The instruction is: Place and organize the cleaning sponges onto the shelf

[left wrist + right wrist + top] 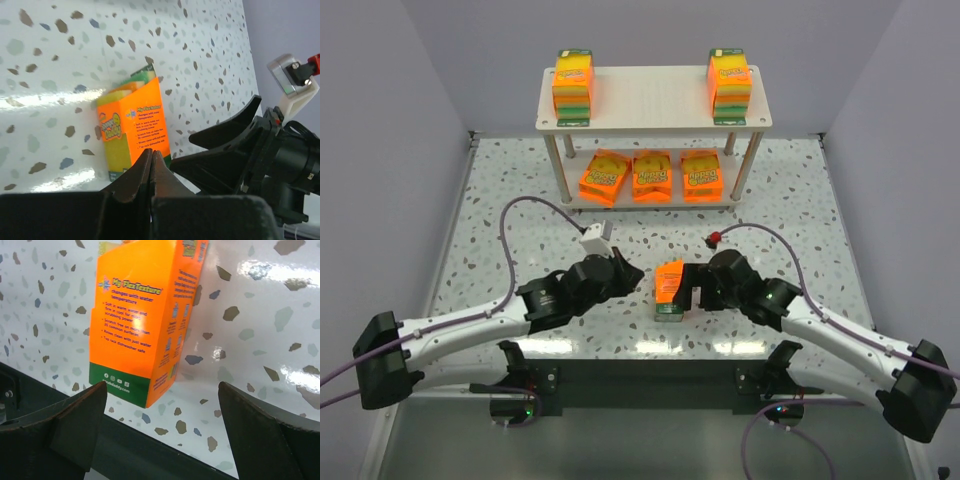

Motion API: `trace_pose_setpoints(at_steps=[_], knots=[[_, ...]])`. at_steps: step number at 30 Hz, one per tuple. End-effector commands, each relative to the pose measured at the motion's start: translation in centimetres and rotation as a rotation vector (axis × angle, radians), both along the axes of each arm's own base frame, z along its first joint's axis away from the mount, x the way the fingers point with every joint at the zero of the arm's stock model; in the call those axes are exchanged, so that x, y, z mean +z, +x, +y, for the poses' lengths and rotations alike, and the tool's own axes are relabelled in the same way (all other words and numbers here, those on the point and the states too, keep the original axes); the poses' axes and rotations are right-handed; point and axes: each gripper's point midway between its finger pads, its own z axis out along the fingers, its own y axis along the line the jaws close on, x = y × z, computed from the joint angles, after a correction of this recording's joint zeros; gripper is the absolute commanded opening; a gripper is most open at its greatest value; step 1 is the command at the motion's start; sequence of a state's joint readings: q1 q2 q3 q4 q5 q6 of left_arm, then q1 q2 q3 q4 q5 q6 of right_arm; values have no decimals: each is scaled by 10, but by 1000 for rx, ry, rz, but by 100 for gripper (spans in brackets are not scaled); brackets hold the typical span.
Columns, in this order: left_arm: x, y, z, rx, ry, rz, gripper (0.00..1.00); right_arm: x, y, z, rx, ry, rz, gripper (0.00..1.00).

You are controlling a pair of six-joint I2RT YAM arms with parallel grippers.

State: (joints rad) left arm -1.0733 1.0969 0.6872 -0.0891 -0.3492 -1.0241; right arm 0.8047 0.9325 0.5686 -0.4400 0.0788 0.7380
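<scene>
One orange sponge pack (669,289) stands on the speckled table between the two grippers; it also shows in the left wrist view (134,128) and the right wrist view (142,320). My right gripper (692,294) is open just right of it, jaws wide, not touching it (162,405). My left gripper (625,272) is shut and empty just left of the pack (151,155). The pale wood shelf (655,100) stands at the back. Two packs stand on its top board, at the left (573,87) and right (729,83). Three packs lie on the lower board (653,177).
The table's dark near edge (140,452) runs just below the pack. Grey walls close in the left, right and back. Cables arc over the table from each arm (510,225).
</scene>
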Motion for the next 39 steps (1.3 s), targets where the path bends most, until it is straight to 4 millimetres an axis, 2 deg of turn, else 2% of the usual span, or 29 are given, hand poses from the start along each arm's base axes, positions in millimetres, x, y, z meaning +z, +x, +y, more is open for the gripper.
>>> trace_pose_setpoints(at_steps=[1,3,4,7,8,9,11,14,16,17,19,24,33,35,39], knots=[[-9,12,53,159,177,-36,0,29,9,25,108,65,-71,97],[-10,11,65,194,175,-38,0,32,14,26,109,31,-91,99],[-20,8,72,199,194,-25,0,34,16,26,105,15,-100,99],[-34,2,86,232,192,4,0,38,22,33,107,-52,-123,99],[-38,1,90,238,195,11,0,46,25,39,108,-61,-138,99],[-38,0,93,256,180,19,0,31,20,45,131,-124,-103,99],[-47,-3,100,263,197,32,0,31,26,51,113,-180,-109,99],[-49,-6,111,292,207,38,0,9,27,58,88,-229,-69,99],[-50,-8,120,306,220,38,0,-5,30,51,37,-298,-47,99],[-49,-9,123,315,220,37,0,-4,35,47,5,-326,-56,99],[-47,-11,130,332,211,33,0,-12,40,28,-62,-427,-64,99],[-50,-14,141,354,196,28,0,-14,39,20,-66,-465,-89,99],[-63,-13,131,324,233,46,0,-36,28,-1,-98,-521,-46,99],[-65,-11,122,294,234,41,0,-38,26,-3,-100,-516,-41,99],[-60,-5,101,248,216,34,0,-30,26,-16,-162,-500,-45,99]])
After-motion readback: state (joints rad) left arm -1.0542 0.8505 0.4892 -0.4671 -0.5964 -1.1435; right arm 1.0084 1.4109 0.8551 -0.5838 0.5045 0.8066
